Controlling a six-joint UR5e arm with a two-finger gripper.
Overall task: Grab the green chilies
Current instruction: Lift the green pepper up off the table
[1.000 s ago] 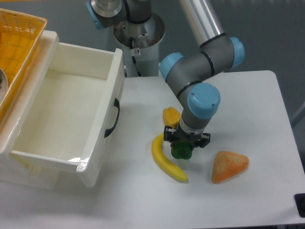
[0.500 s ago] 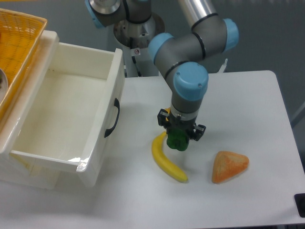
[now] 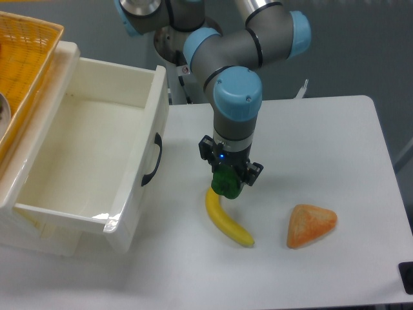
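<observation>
The gripper (image 3: 227, 181) points straight down, its fingers clamped on the green chilies (image 3: 226, 184). The chilies hang from the fingers near the centre of the white surface (image 3: 335, 148), directly above the upper end of the banana (image 3: 226, 218). An orange wedge-shaped item (image 3: 311, 225) lies at 4 o'clock from the chilies. The open white drawer (image 3: 90, 155) stands at 9 o'clock.
</observation>
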